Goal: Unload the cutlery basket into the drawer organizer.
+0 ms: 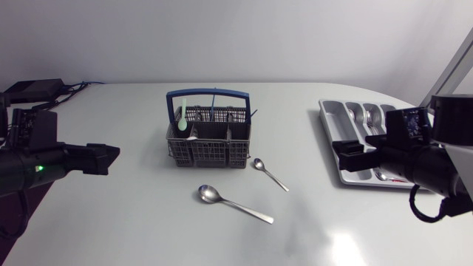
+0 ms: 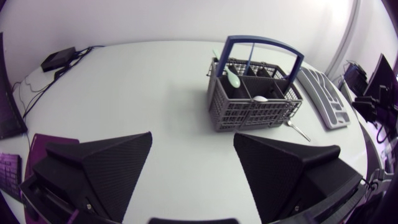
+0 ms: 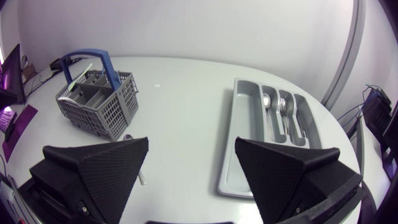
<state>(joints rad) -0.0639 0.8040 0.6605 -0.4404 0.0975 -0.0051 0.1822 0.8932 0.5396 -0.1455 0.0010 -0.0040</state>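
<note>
Steel teaspoon (image 1: 270, 174) lies ahead of the empty, wide-open right gripper (image 1: 346, 157), handle slanting toward it; left gripper (image 1: 107, 159), equally wide, sits farther.

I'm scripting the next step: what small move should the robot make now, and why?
Probably the right gripper, open and empty, should lower toward the small spoon lying loose on the table beside the basket, the loose piece nearest the organizer.
</note>
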